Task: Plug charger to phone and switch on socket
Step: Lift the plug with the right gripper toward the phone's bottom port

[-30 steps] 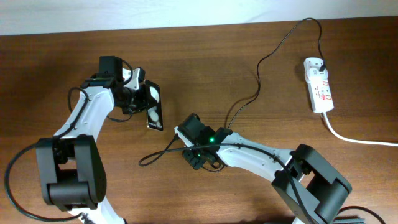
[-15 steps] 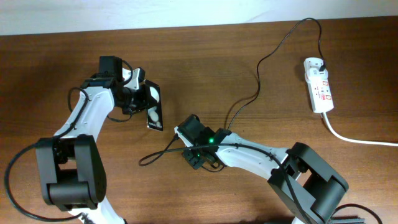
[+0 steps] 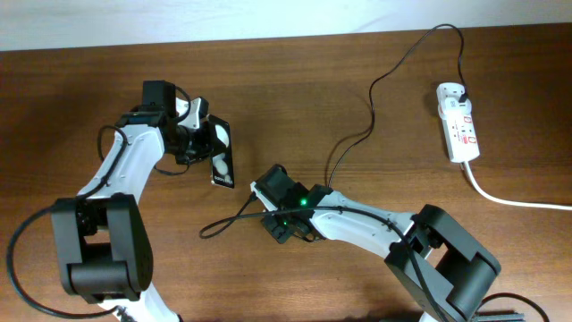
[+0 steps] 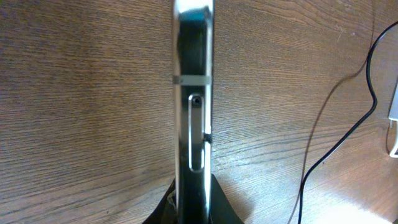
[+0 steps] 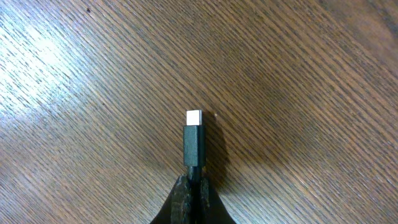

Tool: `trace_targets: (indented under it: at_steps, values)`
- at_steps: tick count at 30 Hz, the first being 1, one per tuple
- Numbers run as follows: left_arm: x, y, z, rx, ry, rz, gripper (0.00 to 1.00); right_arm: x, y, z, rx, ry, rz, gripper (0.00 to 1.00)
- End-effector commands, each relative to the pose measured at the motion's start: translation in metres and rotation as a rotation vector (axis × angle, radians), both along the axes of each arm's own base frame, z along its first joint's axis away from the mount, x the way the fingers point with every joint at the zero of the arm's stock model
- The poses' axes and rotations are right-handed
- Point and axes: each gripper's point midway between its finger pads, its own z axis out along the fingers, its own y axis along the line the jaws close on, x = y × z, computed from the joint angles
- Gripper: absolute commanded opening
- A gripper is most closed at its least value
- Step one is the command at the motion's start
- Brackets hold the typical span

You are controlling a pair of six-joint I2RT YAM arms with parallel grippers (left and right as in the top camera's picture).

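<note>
Overhead: small black rectangular smartphone (image 3: 222,154) at 10 o'clock, pinched by the left gripper (image 3: 204,143). The white elongated power strip (image 3: 458,122) lies at 2 o'clock, well apart.

Left wrist: the smartphone stands edge-on between closed jaws.

Right wrist: right gripper (image 5: 193,193) clamped on the thin black charger cable (image 5: 193,144), tip toward 12. Square tip with port before pushing, with the smartphone braced.

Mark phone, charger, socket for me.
phone (image 3: 223,163): overhead view, lower part of its face.
charger (image 5: 194,144): right wrist view, black plug body.
socket (image 3: 458,127): overhead view, middle of the strip.
</note>
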Motion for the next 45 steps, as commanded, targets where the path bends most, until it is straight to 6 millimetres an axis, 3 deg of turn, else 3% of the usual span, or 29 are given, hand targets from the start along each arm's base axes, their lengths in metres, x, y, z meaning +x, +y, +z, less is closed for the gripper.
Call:
trace_targets:
  at_steps: [1,3,6,8,10,16,18,20,22,25,28,33,37,41,43,45]
  values:
    - [0.007,-0.001,0.019,-0.01,-0.057,-0.013,0.0,0.0,0.0,0.005,0.004,0.002,-0.004,0.04]
    - [0.007,-0.002,0.02,-0.019,-0.056,-0.011,0.0,0.007,0.0,0.032,0.114,0.027,-0.019,0.04]
    - [0.005,-0.012,0.026,-0.087,-0.057,-0.034,0.0,0.002,0.006,0.065,0.365,0.199,0.014,0.04]
    - [0.006,-0.023,0.032,-0.159,-0.077,-0.06,0.0,-0.006,0.009,0.104,0.623,0.314,0.133,0.04]
    - [0.003,-0.039,0.038,-0.288,-0.112,-0.108,0.0,-0.008,0.002,0.121,0.74,0.384,0.146,0.04]
    - [-0.002,-0.052,0.03,-0.641,-0.1,0.028,0.0,-0.025,0.009,0.12,0.805,0.387,0.238,0.04]
    - [-0.005,-0.056,0.034,-0.695,-0.126,0.009,0.0,-0.017,0.012,0.119,0.813,0.37,0.202,0.04]
    - [-0.009,-0.063,0.06,-0.778,-0.217,-0.115,0.0,0.016,0.011,0.102,0.722,0.312,-0.024,0.04]
    - [-0.011,-0.066,0.076,-0.826,-0.25,-0.173,0.0,0.024,0.022,0.105,0.723,0.263,-0.054,0.04]
    - [-0.011,-0.066,0.077,-0.828,-0.253,-0.176,0.0,0.034,0.035,0.097,0.667,0.206,-0.193,0.04]
    - [-0.01,-0.066,0.079,-0.826,-0.27,-0.183,0.0,0.041,0.043,0.103,0.688,0.163,-0.231,0.04]
    - [-0.009,-0.066,0.079,-0.822,-0.272,-0.177,0.0,0.04,0.042,0.101,0.68,0.173,-0.233,0.04]
    - [-0.009,-0.066,0.079,-0.844,-0.209,-0.137,0.01,0.014,0.051,0.108,0.724,0.289,-0.136,0.04]
    - [-0.007,-0.066,0.079,-0.857,-0.166,-0.102,0.04,0.008,0.043,0.091,0.627,0.294,-0.201,0.04]
    - [-0.006,-0.065,0.078,-0.85,-0.17,-0.091,0.01,0.012,0.035,0.099,0.603,0.251,-0.234,0.04]
    - [-0.005,-0.065,0.078,-0.849,-0.171,-0.09,0.0,0.013,0.013,0.103,0.503,0.161,-0.321,0.04]
